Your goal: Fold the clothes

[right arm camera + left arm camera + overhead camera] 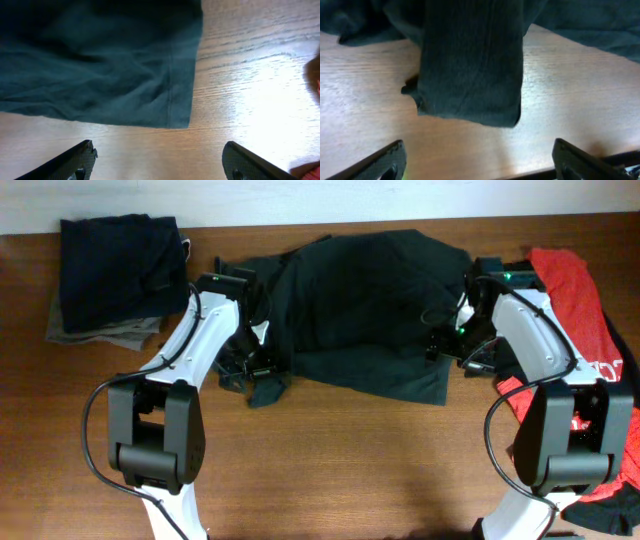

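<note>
Overhead view: brown wood-grain surface (350,470) carries crumpled charcoal-black fabric T-shirt (370,310) at far centre, red fabric T-shirt (585,285) at right, folded dark garment stack (115,275) far left. Both arms' jaws stand apart, empty.

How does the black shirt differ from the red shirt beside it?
The black shirt lies spread out in the middle; the red shirt lies bunched at the right edge, partly under the right arm. White lettering shows on the red shirt, none on the black shirt. Both lie on the table.
</note>
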